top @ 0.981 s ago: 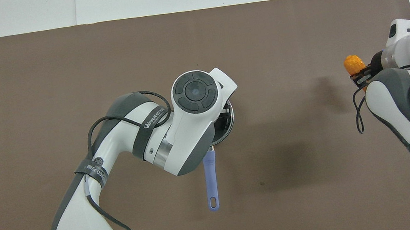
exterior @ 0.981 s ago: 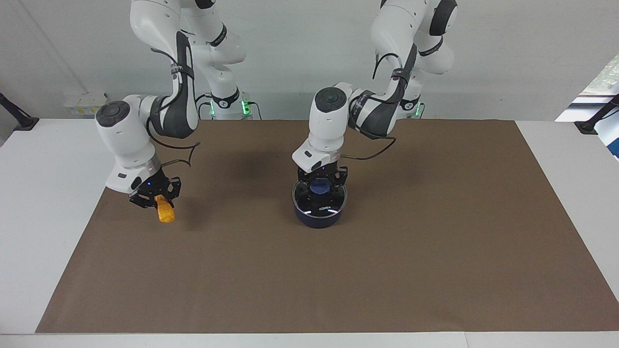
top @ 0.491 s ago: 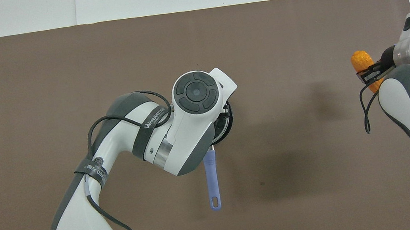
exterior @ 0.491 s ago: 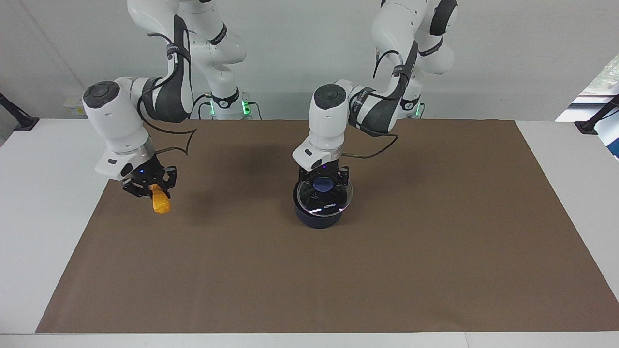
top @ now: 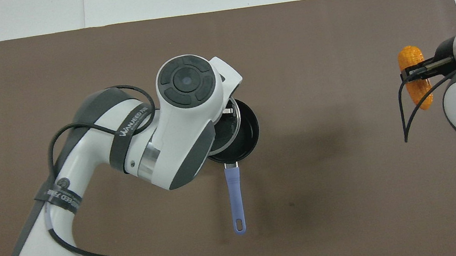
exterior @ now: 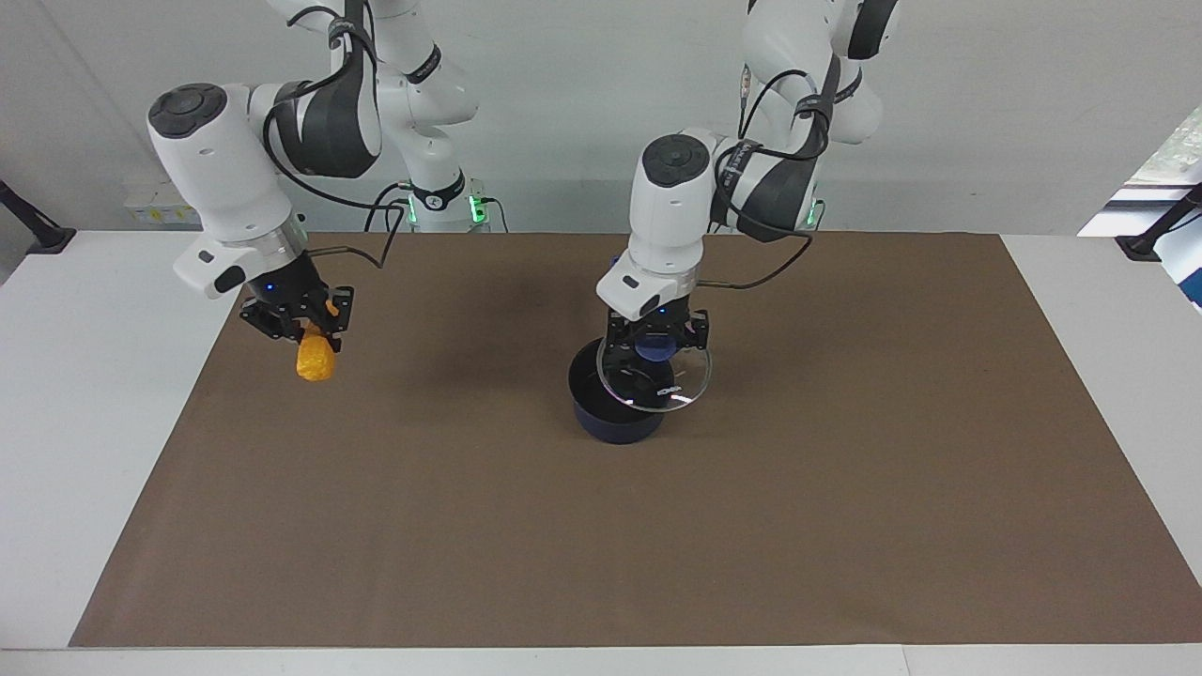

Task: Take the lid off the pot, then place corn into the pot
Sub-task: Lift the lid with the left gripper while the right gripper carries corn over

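- Landmark: pot (exterior: 615,418), dark blue, black inside, standing on the brown mat (exterior: 601,526) about mid-table.
- Pot handle (top: 235,198) points straight toward the robots, lying along the mat.
- Left gripper (exterior: 656,345) hangs over the pot's rim on the side toward the left arm's end of the table; fingers pinched on the blue knob of the lid (exterior: 654,380).
- Lid is clear of the pot, in the air, tilted slightly, its glass disc overlapping the pot's mouth only in part. The rest of the mouth lies open, as the overhead view shows.
- Left arm's wrist hides most of the lid from overhead; only an arc of the rim shows (top: 234,122).
- Right gripper (exterior: 302,324) is up over the mat's edge, well apart from the pot, toward the right arm's end of the table.
- Its fingers are clamped on the corn (exterior: 315,359), which hangs below them, orange-yellow, tilted, off the mat.
- From overhead the corn (top: 413,75) shows with the fingers gripping across its middle.
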